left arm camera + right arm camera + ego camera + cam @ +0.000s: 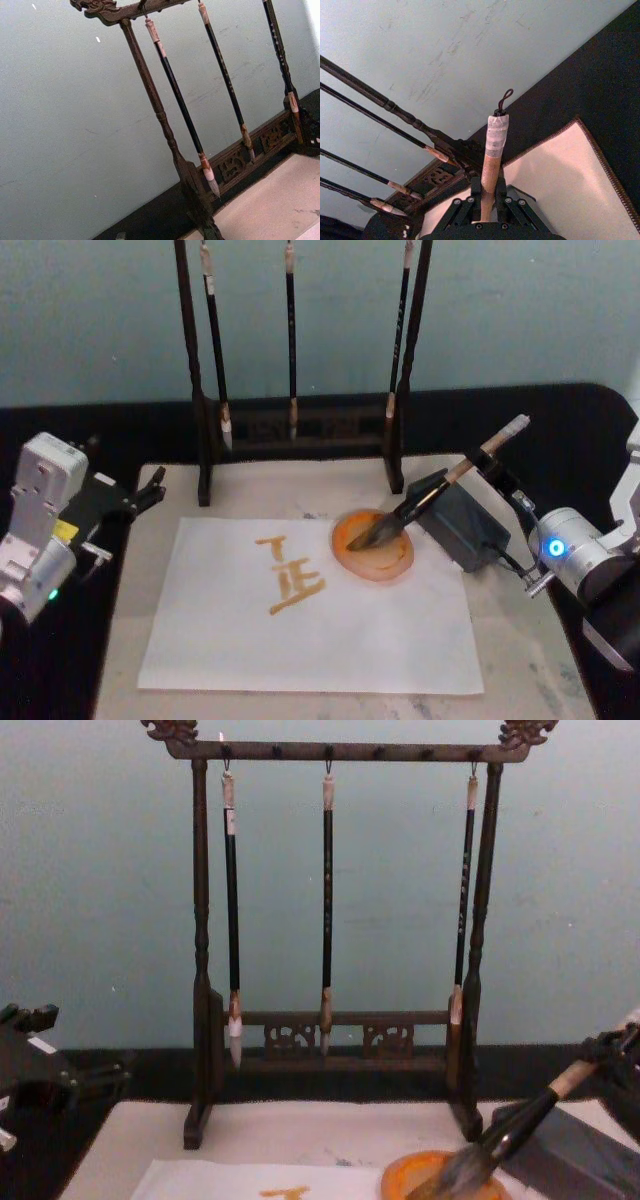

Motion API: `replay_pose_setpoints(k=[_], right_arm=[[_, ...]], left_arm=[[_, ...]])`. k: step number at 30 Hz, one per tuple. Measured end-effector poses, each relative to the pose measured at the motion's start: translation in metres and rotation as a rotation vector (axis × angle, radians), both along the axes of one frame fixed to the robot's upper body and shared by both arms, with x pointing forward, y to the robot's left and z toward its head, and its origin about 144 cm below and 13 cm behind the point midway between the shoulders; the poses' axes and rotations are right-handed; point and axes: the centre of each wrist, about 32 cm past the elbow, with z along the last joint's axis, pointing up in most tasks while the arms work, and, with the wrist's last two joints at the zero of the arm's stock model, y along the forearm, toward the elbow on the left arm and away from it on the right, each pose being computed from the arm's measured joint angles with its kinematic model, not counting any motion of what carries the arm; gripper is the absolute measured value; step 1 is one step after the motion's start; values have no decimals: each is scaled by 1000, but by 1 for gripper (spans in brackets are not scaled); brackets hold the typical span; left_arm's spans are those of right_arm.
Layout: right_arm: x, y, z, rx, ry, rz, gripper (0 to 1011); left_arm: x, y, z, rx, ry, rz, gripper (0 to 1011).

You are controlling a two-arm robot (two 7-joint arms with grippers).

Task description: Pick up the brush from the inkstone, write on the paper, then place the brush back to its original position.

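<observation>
Bristles of the brush (pixel 440 488) lay in a shallow orange dish (pixel 390 562) in the head view, at the far edge of the paper (pixel 300 630), toward its right. The brush had a pale tan handle taped white at the top, a black lower shaft and a thick grey-brown tuft. Its long axis slanted, with the tip down toward the robot's left and the taped end up to the right. The right gripper (pixel 490 462) was clenched on the tan handle, above a dark grey block (pixel 465 530) beside the dish. The paper, a white sheet with orange strokes, lay on a cream mat (pixel 525 640). The left gripper (pixel 152 492) hung by the mat's far left corner, fingers apart and holding nothing.

The left wrist view looked at a dark wooden stand (pixel 165 135) with three slim brushes (pixel 182 107) hanging from it, and a corner of the mat.

In the right wrist view the handle rose between the right gripper's fingers (pixel 472 187), which pressed it from both sides. A black cord loop topped the tape. The lower shaft and tuft were hidden behind the gripper.

In the chest view the brush slanted from the right edge down into the dish. Its upper end was cut off by the frame and the grip was hard to make out.
</observation>
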Motion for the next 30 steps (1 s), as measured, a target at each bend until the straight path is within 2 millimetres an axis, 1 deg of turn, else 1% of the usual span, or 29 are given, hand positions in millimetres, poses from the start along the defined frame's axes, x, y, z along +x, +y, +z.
replay_pose_setpoints(k=[20,30], right_arm=[[0,0,1,-3,-8,3,168],[-2,4,13,-32,-91,31,168]], left_arm=[[0,0,0,0,0,0,1010],[0,0,0,0,0,0,1009]])
